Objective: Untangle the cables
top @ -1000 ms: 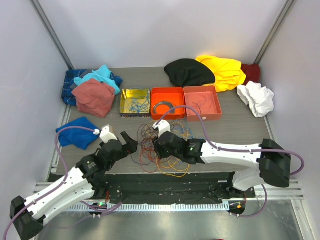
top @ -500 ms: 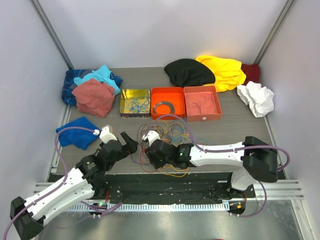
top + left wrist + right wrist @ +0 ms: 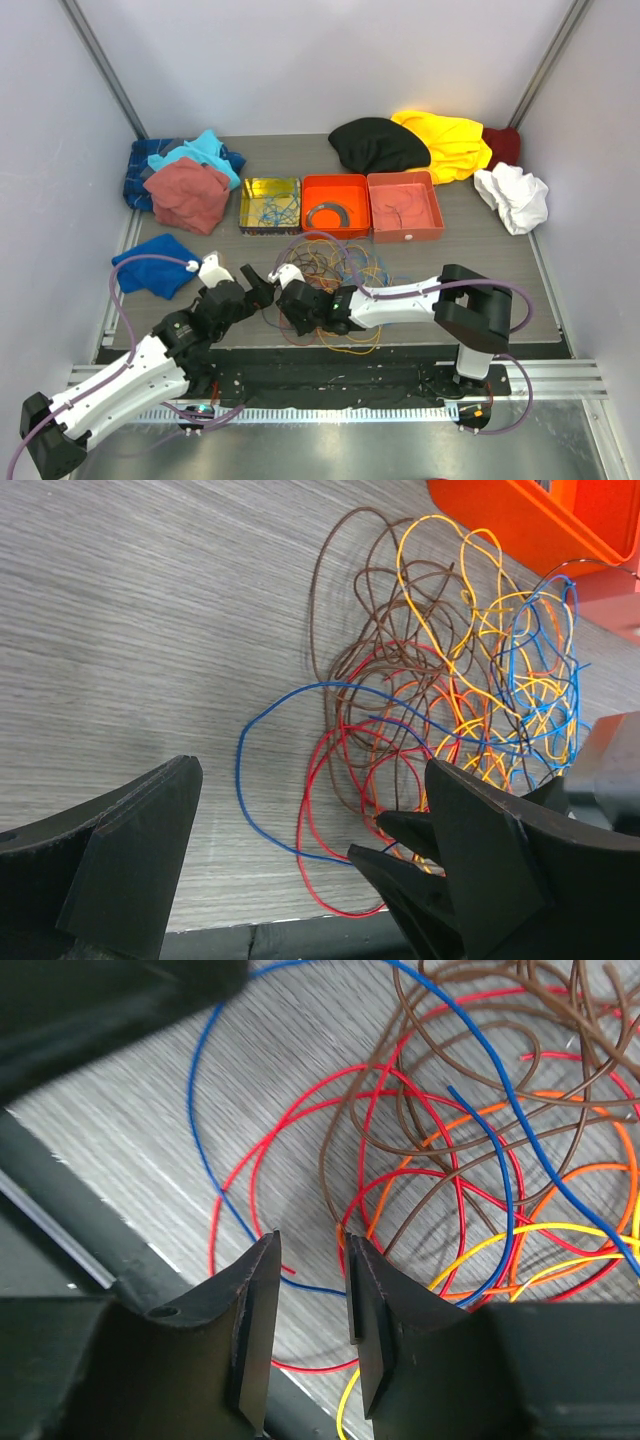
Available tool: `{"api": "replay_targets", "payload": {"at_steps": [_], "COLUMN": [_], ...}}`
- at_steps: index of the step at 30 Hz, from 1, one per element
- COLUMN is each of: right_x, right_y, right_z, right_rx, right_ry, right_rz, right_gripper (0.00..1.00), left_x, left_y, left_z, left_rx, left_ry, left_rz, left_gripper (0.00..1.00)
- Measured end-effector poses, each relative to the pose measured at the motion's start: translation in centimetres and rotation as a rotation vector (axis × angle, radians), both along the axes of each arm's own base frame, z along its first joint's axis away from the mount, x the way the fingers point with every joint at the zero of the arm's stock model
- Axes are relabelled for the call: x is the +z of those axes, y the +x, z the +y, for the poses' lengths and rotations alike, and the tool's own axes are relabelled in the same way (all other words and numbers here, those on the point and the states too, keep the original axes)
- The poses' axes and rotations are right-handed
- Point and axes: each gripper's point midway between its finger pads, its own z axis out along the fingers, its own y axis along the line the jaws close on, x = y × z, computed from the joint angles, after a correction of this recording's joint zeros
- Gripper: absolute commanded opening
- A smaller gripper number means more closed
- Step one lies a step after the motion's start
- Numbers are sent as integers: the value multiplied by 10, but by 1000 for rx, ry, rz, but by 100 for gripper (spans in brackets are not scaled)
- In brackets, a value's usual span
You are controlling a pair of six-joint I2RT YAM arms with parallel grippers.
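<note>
The cables (image 3: 345,285) lie in a loose tangle of brown, red, orange, yellow and blue wires on the table in front of the arms. My left gripper (image 3: 257,287) is wide open at the tangle's left edge; in the left wrist view (image 3: 315,865) a blue loop (image 3: 240,780) and red loops lie between its fingers. My right gripper (image 3: 284,300) reaches left across the tangle, close to the left gripper. In the right wrist view (image 3: 310,1260) its jaws stand a narrow gap apart over a blue wire (image 3: 205,1090), holding nothing. Its fingertips (image 3: 420,865) show in the left wrist view.
A yellow tray (image 3: 270,222) with a few wires, an orange tray (image 3: 335,185) with a grey curved strip (image 3: 327,214), and a coral tray (image 3: 405,228) stand behind the tangle. Cloths lie around: blue (image 3: 152,265), pink-red (image 3: 188,195), black (image 3: 378,145), yellow (image 3: 445,140), white (image 3: 512,197). The table's dark front edge (image 3: 60,1250) is near.
My right arm has stretched left over the tangle, bringing its gripper next to the left gripper. The left arm has hardly moved.
</note>
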Motion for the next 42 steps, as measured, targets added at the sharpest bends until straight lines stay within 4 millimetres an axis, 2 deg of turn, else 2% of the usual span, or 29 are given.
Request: {"api": "replay_targets", "payload": {"at_steps": [3, 12, 15, 16, 22, 26, 29, 30, 32, 33, 34, 35, 36, 39, 40, 41, 42], "right_x": [-6, -5, -5, -5, -6, 0, 22, 34, 76, 105, 140, 186, 220, 333, 358, 397, 415], "right_y": [1, 6, 7, 7, 10, 13, 16, 17, 24, 28, 32, 37, 40, 45, 45, 43, 42], "right_z": [-3, -5, -6, -6, -10, -15, -20, -23, -23, -22, -19, -17, -16, -30, -36, -48, -54], "right_rx": [-6, -28, -31, -32, -47, -58, -67, -67, -74, -79, -84, -96, -106, -142, -150, -163, -169], "right_ry": [-20, -29, -32, -33, -42, -50, -35, -30, 16, 57, 110, 187, 247, 427, 468, 524, 556], "right_rz": [-1, -26, -31, -32, -46, -65, -95, -112, -163, -198, -238, -288, -324, -439, -463, -499, -516], "right_gripper": [38, 37, 25, 17, 1, 1, 1, 1, 1, 1, 1, 1, 1, 1, 1, 1, 1], "left_x": [-1, 0, 0, 0, 0, -1, -2, -2, 0, 1, 2, 4, 5, 9, 10, 10, 11], "left_y": [-1, -1, -1, -1, -1, -1, -1, -1, -1, -2, -2, -1, -1, -1, -1, -1, 0], "left_z": [1, 1, 1, 1, 1, 1, 1, 1, 2, 2, 2, 2, 2, 2, 2, 3, 3], "left_rx": [4, 5, 5, 5, 5, 5, 5, 5, 5, 5, 5, 4, 4, 1, 1, -2, -4], "left_ry": [0, -4, -4, -4, -5, -2, 1, 1, -2, -6, -11, -17, -20, -30, -29, -23, -18], "left_rz": [5, 3, 4, 4, 2, 5, 8, 8, 4, 1, -4, -10, -14, -31, -35, -39, -42], "left_gripper": [100, 100, 100, 100, 100, 100, 100, 100, 100, 100, 100, 100, 100, 100, 100, 100, 100]}}
